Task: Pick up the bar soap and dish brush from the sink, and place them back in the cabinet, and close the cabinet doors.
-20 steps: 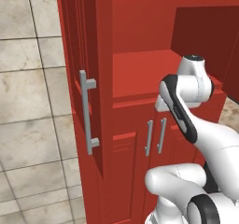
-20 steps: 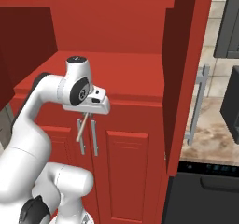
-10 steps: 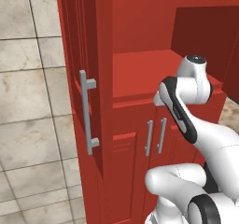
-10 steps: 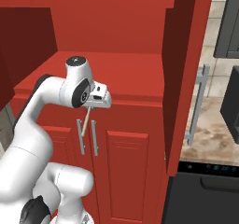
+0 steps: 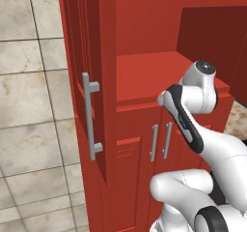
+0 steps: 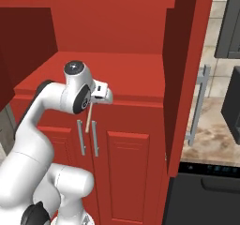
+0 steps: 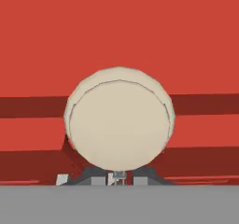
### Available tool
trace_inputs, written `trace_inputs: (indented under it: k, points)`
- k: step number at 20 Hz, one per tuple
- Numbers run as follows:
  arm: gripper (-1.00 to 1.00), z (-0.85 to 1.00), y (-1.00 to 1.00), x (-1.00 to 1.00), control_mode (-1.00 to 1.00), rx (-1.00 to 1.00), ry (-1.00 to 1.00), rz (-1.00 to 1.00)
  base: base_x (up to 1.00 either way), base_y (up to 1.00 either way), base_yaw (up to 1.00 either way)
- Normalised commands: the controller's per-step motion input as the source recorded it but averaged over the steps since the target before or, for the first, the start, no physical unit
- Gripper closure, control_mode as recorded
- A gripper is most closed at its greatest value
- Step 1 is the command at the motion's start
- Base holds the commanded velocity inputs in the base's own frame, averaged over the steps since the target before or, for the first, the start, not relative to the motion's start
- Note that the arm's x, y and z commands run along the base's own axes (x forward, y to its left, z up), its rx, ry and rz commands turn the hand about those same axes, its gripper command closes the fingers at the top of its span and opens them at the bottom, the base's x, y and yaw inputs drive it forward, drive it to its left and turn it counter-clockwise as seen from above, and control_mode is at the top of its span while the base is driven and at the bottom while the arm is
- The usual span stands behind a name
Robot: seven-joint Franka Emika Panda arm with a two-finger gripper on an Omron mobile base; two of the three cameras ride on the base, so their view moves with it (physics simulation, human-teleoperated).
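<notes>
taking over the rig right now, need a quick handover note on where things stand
Gripper: shut on the dish brush, whose round pale head faces the hand camera; its thin handle hangs below the hand in the right base view.
Cabinet: both cabinet doors stand open; the hand is at the front edge of the red shelf.
Bar soap: not visible from here, so I cannot confirm it is on a shelf.
Done: brush picked up and brought to the cabinet.
Left: set the brush on the shelf, check the soap, close both doors.
</notes>
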Motion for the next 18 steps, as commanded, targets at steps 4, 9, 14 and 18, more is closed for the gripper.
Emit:
trace_inputs:
  k: [4, 9, 14, 18]
  points:
    - [1.0, 0.21, 0.0, 0.34, -1.0, 0.0, -0.1, 0.0, 0.0, 0.0, 0.0]
    - [1.0, 0.24, 0.0, 0.32, -1.0, 0.0, -0.04, 0.0, 0.0, 0.0, 0.0]
    - [1.0, 0.25, 0.0, 0.34, -1.0, 0.0, 0.0, 0.0, 0.0, 0.0, 0.0]
    - [1.0, 0.2, 0.0, 0.37, -1.0, 0.0, -0.01, 0.0, 0.0, 0.0, 0.0]
